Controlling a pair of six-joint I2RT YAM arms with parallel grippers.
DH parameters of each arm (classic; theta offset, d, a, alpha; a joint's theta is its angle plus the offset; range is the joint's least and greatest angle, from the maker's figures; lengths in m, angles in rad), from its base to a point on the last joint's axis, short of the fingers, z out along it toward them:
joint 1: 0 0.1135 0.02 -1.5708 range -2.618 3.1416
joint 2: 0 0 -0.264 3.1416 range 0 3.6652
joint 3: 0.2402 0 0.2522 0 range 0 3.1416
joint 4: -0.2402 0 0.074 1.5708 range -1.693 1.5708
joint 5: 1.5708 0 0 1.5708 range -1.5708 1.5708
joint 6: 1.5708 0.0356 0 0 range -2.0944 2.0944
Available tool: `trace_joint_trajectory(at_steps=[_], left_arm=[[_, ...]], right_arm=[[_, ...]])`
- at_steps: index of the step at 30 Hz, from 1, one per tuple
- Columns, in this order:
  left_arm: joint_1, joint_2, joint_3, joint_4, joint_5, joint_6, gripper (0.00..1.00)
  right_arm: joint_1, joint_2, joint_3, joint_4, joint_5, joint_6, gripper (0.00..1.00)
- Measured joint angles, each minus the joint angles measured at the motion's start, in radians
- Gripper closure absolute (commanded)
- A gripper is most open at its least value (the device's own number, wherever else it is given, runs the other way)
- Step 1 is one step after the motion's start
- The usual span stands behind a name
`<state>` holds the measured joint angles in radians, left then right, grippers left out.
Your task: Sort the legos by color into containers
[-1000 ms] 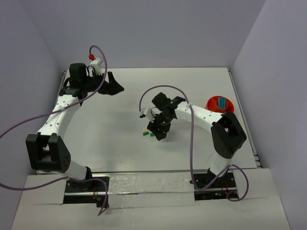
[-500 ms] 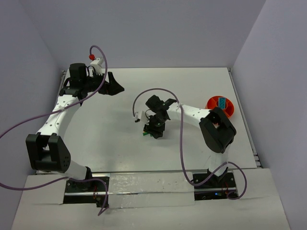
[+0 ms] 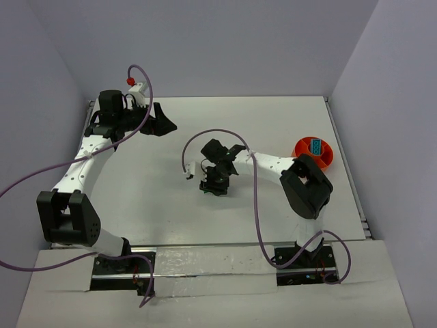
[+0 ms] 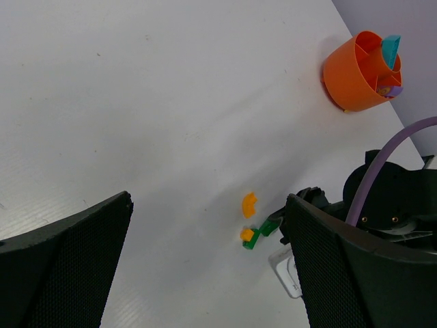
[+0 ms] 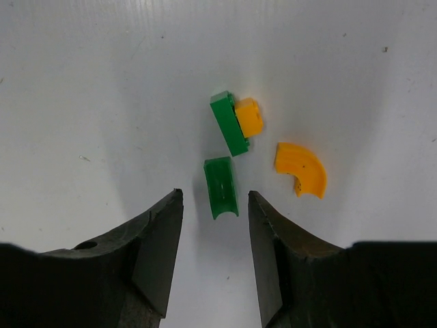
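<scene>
A small round orange plastic bowl (image 3: 325, 153) is seen near the right edge of the white table (image 3: 273, 123). A teal plastic brick (image 4: 390, 48) and a purple-tan brick (image 4: 389, 88) are seen inside it. Well apart from the bowl, to its left, four tiny bricks are laid on the table. A short green curved brick (image 5: 221, 186) and a flat green brick (image 5: 228, 123) are there. A small yellow-orange block (image 5: 248, 116) is pressed against the flat one. A curved orange brick (image 5: 301, 168) is just beside them. The right gripper (image 5: 213, 198) is placed over them with its fingers spread. The short green curved brick is seen between them, with a gap on each side. Much farther left of the bowl, the left gripper (image 4: 208, 199) is seen with its fingers spread wide.
</scene>
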<state>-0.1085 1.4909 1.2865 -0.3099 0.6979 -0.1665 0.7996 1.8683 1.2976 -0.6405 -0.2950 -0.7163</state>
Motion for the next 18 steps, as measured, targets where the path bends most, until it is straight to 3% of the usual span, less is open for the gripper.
trace_joint_trajectory(at_steps=[13, 18], left_arm=[[0.000, 0.000, 0.000, 0.000, 0.000, 0.000, 0.01], [0.000, 0.000, 0.000, 0.000, 0.000, 0.000, 0.01]], right_arm=[[0.021, 0.045, -0.017, 0.029, 0.047, -0.028, 0.62], [0.021, 0.046, -0.028, 0.037, 0.053, -0.037, 0.81]])
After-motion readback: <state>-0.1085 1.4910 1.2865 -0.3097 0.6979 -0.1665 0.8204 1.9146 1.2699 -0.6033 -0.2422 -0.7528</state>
